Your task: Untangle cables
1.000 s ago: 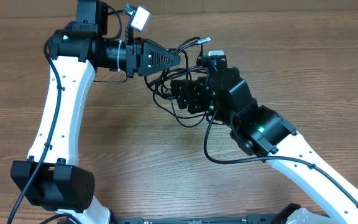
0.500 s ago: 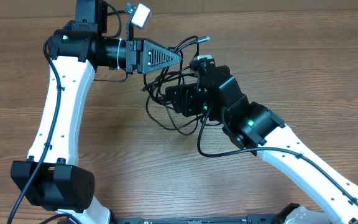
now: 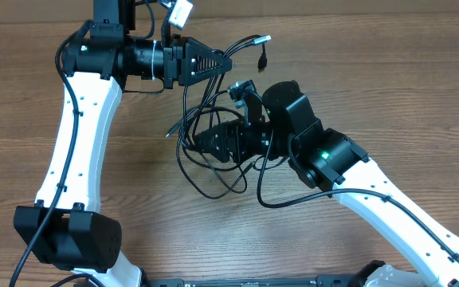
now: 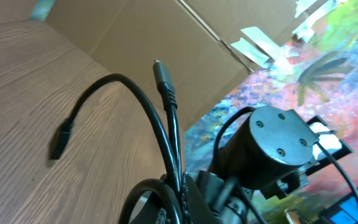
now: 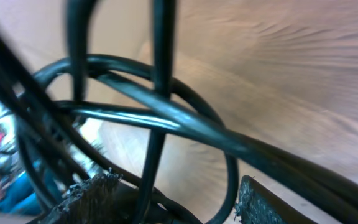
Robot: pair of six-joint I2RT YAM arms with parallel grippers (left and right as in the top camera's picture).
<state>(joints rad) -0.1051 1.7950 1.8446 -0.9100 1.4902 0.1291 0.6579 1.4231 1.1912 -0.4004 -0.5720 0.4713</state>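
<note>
The cables (image 3: 186, 100) are a tangle of thin black cords hanging between both grippers above the wooden table. My left gripper (image 3: 226, 61) is shut on two strands; their plug ends (image 3: 264, 38) stick out past it to the right. In the left wrist view the strands (image 4: 169, 134) rise from the shut jaws, one ending in a silver-tipped plug (image 4: 159, 70), another bending down to a black plug (image 4: 58, 142). My right gripper (image 3: 200, 140) is lower, in the tangle. Its fingers (image 5: 86, 194) stand apart, open, with loose strands (image 5: 157, 118) crossing between them.
A cardboard wall (image 3: 333, 6) runs along the far edge of the table. The right arm's own thicker wire (image 3: 293, 204) loops under its wrist. The left arm's base (image 3: 66, 239) is at the near left. The right arm's round joint (image 4: 278, 143) shows close by in the left wrist view.
My right gripper has moved left and down into the tangle, drawing the loops out to the left. The left gripper has moved slightly toward the far edge, still shut on its strands.
</note>
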